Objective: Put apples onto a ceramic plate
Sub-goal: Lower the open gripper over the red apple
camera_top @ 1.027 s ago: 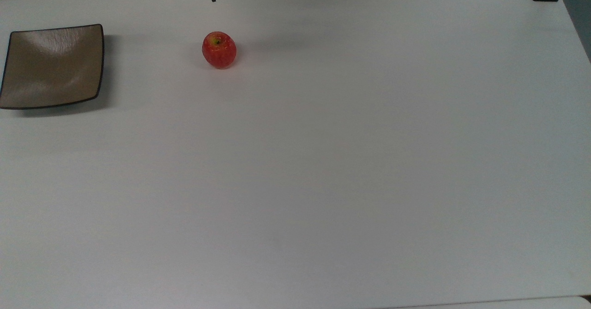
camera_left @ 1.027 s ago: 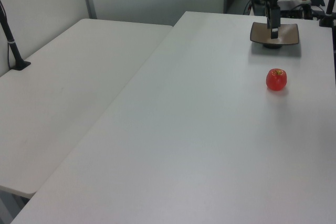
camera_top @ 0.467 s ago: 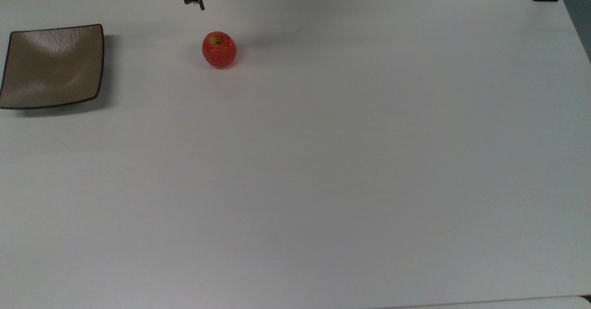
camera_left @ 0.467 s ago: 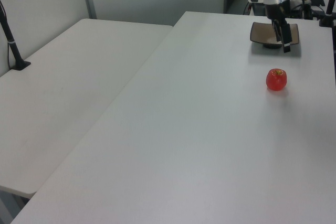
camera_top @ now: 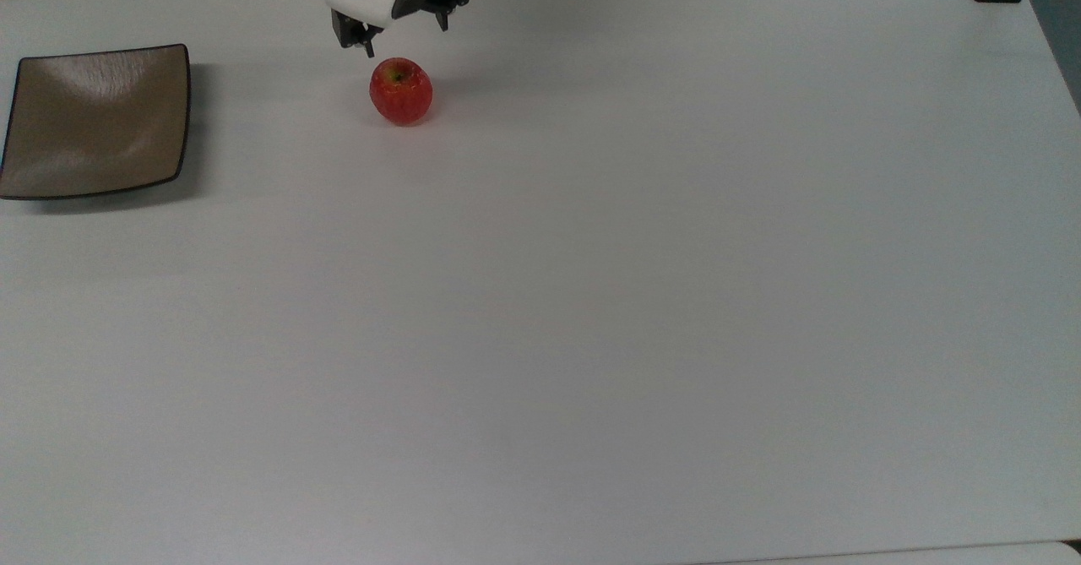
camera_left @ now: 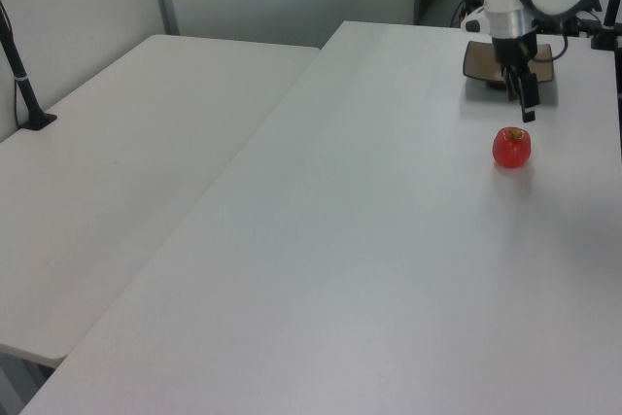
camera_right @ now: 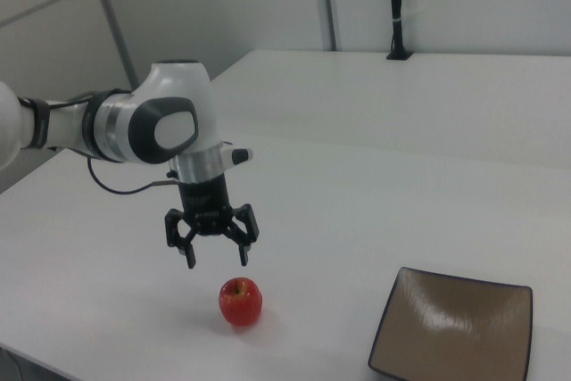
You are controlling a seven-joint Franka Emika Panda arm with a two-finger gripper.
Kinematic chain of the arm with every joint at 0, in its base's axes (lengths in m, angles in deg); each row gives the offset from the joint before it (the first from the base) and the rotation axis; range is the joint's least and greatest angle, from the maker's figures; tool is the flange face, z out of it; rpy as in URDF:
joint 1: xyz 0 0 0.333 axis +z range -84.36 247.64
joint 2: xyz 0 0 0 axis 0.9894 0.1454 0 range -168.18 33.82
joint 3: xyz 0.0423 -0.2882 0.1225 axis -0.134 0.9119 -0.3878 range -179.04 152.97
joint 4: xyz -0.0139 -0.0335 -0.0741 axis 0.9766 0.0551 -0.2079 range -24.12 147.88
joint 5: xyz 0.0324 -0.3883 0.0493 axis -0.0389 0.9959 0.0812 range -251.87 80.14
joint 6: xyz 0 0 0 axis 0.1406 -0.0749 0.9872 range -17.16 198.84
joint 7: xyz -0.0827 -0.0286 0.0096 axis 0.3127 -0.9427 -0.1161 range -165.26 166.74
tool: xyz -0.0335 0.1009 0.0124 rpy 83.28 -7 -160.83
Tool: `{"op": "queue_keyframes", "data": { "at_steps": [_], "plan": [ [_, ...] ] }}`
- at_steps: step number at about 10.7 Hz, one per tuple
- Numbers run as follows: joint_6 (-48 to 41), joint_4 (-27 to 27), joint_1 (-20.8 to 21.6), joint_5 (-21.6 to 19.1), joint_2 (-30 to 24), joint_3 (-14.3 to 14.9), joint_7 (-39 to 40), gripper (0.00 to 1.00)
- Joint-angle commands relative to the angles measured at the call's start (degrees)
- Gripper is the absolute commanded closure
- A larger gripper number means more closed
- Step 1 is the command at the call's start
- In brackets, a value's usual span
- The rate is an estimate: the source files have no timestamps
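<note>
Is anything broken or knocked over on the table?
Nothing stands out. The apple sits upright on the table, stem up, whole. The plate lies flat and empty, apart from it. The hand hovers open just above the apple.

White table (camera_top: 591, 337) — black post (camera_left: 21, 75).

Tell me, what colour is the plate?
The plate is glossy taupe-brown with a dark rim; the top view shows it best.
</note>
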Motion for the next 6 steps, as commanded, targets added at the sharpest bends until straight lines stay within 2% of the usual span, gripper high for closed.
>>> {"op": "queue_keyframes", "data": {
  "at_steps": [1, 6],
  "plan": [
    [9.6, 6.7, -0.8, 2.9, -0.9, -0.1, 1.0, 0.0],
    [16.0, 9.2, -1.6, 7.0, 2.2, -0.1, 0.9, 0.0]
  ]
}}
